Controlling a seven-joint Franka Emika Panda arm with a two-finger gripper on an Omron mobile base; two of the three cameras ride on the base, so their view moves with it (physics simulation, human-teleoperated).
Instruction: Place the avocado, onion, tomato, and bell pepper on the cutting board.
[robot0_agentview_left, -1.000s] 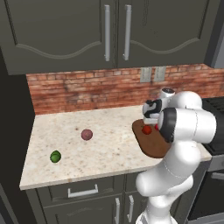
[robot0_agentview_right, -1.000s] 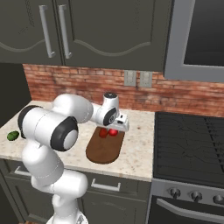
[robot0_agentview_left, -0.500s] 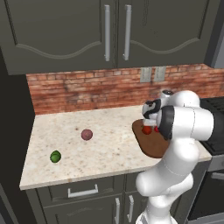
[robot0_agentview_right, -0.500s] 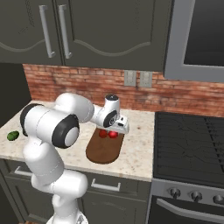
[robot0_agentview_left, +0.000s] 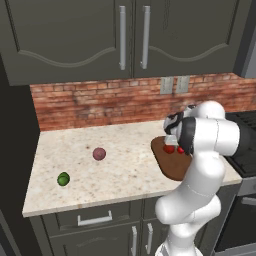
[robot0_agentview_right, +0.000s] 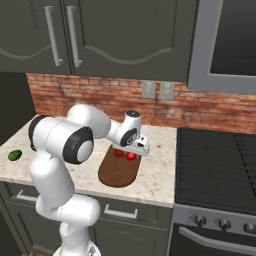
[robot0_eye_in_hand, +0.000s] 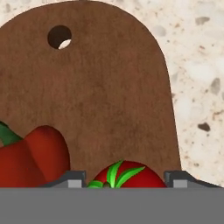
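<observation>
Two red fruits on the cutting board (robot0_agentview_left: 172, 167), gripper (robot0_eye_in_hand: 124, 181) over the tomato (robot0_eye_in_hand: 126, 175).

Left base: dull purple onion (robot0_agentview_left: 99, 153) mid-counter (robot0_agentview_left: 120, 175); glossy avocado (robot0_agentview_left: 63, 178) near its left front corner; speckled stone unchanged from earlier.
Right base: tomato beside lumpy bell pepper (robot0_agentview_right: 118, 153) at the brown slab's back end, hand shifted slightly since.
Hand: fingertips (robot0_eye_in_hand: 72, 179) flanking the leafy-topped tomato, clamped or merely close — cannot tell; wood grain, hanging hole.

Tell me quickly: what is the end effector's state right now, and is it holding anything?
End effector: closed on the tomato, which sits between its fingertips over the cutting board.
</observation>
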